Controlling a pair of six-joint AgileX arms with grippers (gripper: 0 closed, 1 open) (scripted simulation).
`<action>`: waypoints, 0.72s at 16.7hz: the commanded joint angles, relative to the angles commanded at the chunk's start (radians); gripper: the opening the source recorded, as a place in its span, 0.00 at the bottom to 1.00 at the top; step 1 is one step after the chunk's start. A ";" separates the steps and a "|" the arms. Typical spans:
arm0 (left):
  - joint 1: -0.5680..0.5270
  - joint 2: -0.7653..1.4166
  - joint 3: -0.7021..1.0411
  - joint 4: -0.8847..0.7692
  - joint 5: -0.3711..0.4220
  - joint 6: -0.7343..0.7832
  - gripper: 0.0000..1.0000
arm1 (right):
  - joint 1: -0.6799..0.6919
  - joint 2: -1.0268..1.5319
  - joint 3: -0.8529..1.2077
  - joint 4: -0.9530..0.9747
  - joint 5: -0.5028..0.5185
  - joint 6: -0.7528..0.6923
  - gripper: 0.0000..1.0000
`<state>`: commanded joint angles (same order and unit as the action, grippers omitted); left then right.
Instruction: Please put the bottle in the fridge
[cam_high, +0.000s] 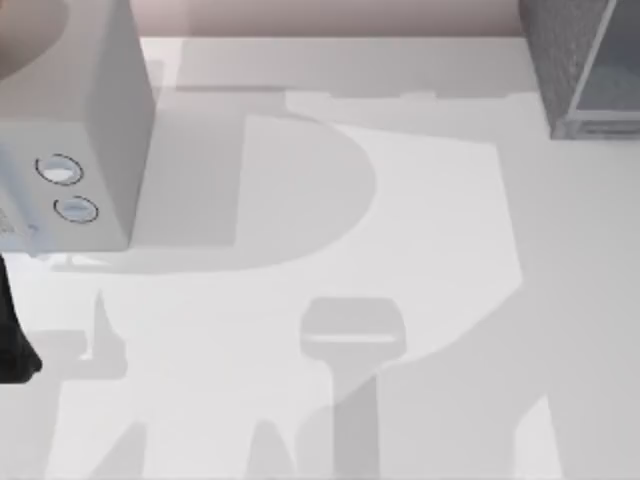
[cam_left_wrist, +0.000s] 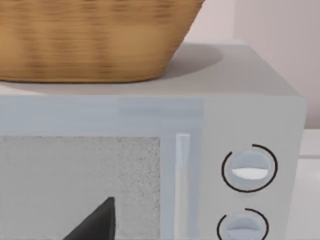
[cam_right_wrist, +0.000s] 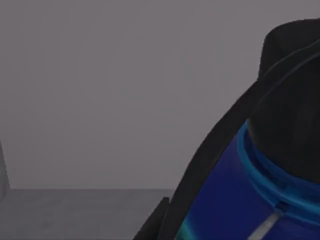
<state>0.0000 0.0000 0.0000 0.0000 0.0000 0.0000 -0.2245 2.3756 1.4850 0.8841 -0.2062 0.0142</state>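
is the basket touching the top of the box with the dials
Touching. The left wrist view shows the basket resting directly on the top surface of the light-grey box, its base meeting that surface with no gap.

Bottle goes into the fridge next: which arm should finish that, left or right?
Right. In the right wrist view the bottle sits close against the right gripper's dark finger, facing a grey enclosed space. The left arm is at the table's left edge by the dialled box, far from the fridge.

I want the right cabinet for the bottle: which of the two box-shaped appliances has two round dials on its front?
The smooth light-grey box at the table's left has the dials, with a wicker basket on top. The dark speckled fridge at the far right has none.
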 joint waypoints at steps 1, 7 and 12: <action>0.000 0.000 0.000 0.000 0.000 0.000 1.00 | 0.000 0.000 0.000 0.000 0.000 0.000 0.53; 0.000 0.000 0.000 0.000 0.000 0.000 1.00 | 0.000 0.000 0.000 0.000 0.000 0.000 0.98; 0.000 0.000 0.000 0.000 0.000 0.000 1.00 | 0.000 0.000 0.000 0.000 0.000 0.000 1.00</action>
<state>0.0000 0.0000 0.0000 0.0000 0.0000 0.0000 -0.2245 2.3756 1.4850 0.8841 -0.2062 0.0142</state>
